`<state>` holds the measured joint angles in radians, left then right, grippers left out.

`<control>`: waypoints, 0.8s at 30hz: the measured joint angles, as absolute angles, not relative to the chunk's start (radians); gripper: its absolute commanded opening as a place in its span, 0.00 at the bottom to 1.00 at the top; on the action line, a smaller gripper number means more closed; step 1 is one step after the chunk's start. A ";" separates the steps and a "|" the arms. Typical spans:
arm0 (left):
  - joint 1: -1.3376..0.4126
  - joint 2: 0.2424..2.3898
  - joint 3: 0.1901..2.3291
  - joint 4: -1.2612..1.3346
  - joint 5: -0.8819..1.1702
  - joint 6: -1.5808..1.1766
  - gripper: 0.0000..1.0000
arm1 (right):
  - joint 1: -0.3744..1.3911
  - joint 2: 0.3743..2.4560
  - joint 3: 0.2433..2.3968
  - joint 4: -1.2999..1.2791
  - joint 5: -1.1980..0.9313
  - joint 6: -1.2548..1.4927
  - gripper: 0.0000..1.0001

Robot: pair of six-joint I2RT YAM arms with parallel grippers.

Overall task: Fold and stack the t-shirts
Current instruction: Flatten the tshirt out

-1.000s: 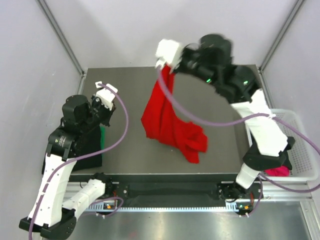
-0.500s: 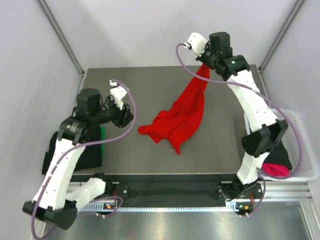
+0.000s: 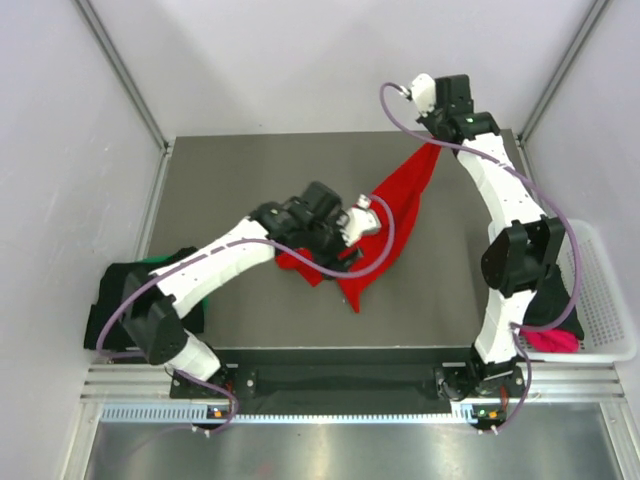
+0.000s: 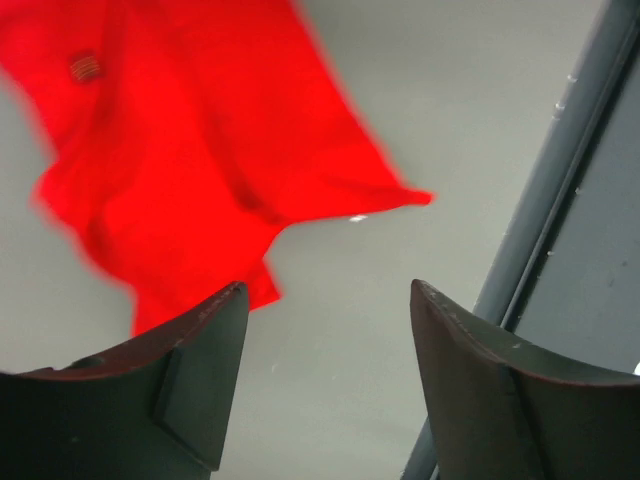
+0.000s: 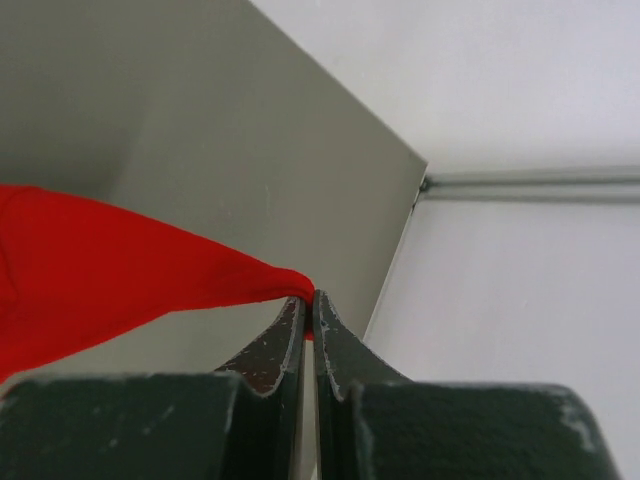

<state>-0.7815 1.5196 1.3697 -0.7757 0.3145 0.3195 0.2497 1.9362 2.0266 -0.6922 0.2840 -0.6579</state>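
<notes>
The red t-shirt (image 3: pixel 400 195) lay crumpled across the middle of the desk (image 3: pixel 240 170). One corner was drawn up into a taut point at the far right, while the rest sagged in soft folds toward the near centre. I could not make out its neck or sleeves. The left arm lay over the shirt's left part and hid it, and a purple cable (image 3: pixel 385 240) looped across the cloth.

Close up, the fabric (image 4: pixel 180 150) was blurred, and a small darker patch (image 4: pixel 85 67) on it was too smeared to read. The right claw (image 3: pixel 437 138) was clenched on that raised corner, its scuffed dark fingers (image 5: pixel 285 345) pressed flat together with the red tip (image 5: pixel 100 270) pinched between them. The left claw (image 3: pixel 350 245) hung just over the shirt, released. Its two blunt, matte black fingers (image 4: pixel 200 370) stood apart with only cloth and grey desk (image 4: pixel 480 80) behind them.

Further out, a black t-shirt (image 3: pixel 120 295) sat at the near left edge, partly behind the left arm, with only a sliver of green (image 3: pixel 150 263) showing. At the near right, a pink bundle (image 3: pixel 553 340) lay in the white mesh basket (image 3: pixel 605 290), half hidden by the right arm.
</notes>
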 measured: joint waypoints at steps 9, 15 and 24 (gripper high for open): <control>-1.028 1.677 1.377 -0.771 0.160 0.281 0.73 | 0.125 1.936 1.924 -0.691 0.242 -0.616 0.00; -1.146 1.773 1.379 -0.768 0.007 0.239 0.75 | 0.123 1.931 1.924 -0.686 0.216 -0.616 0.00; -1.239 1.854 1.372 -0.747 -0.194 0.225 0.69 | 0.119 1.896 1.879 -0.672 0.185 -0.615 0.00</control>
